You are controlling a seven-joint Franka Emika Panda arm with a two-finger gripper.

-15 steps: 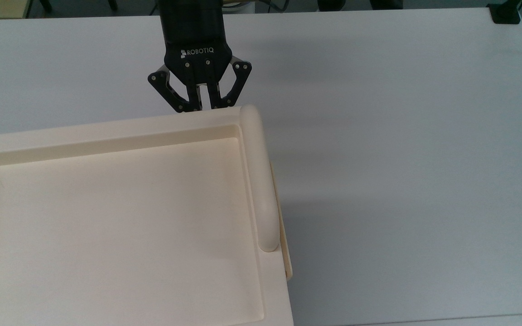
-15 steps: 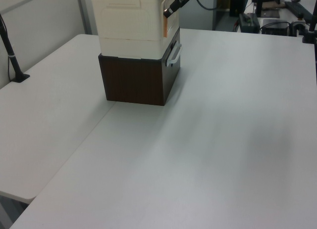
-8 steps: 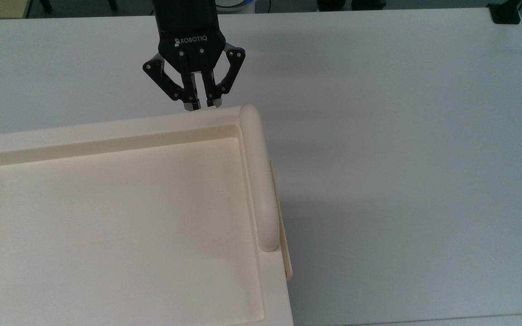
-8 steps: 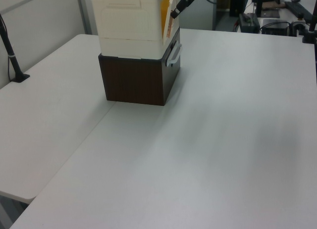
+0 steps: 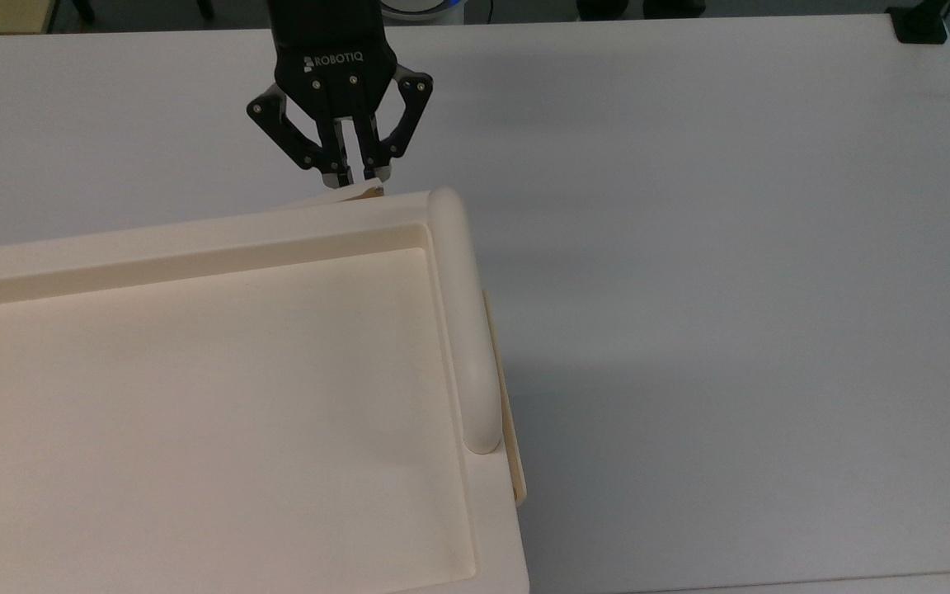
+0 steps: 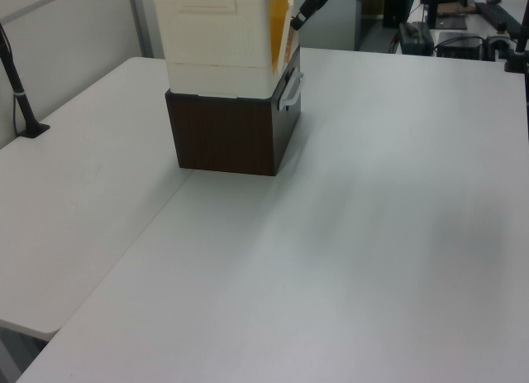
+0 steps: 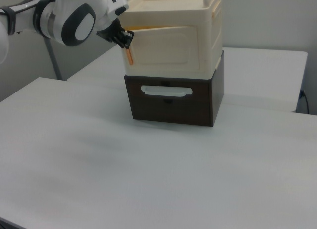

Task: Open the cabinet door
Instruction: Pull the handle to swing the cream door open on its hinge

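The cream cabinet [image 5: 195,239] has a recessed tray-like top and a rounded bar [image 5: 463,322] along the top view's right edge. Its cabinet door [image 7: 166,51] is a flat cream panel on the front, standing slightly ajar with an orange strip showing along its top and free edge. In the top view the door [image 5: 335,198] shows as a thin sliver angled off the cabinet's far edge. My black gripper [image 5: 352,178] is shut on the door's free edge, just beyond the cabinet; it also appears at the door's corner [image 7: 124,41] and beside the orange gap [image 6: 296,21].
The cabinet stands on a dark brown drawer box [image 7: 173,105] with a white handle [image 7: 166,90]. The white table [image 5: 731,247] spreads wide to the top view's right. A black post [image 6: 21,85] stands at the left view's left edge; a black clamp [image 5: 920,25] sits at a table corner.
My gripper has drawn back from the cabinet, upward in the top view, and the door's free edge has swung out with it. The orange gap has widened in the left view.
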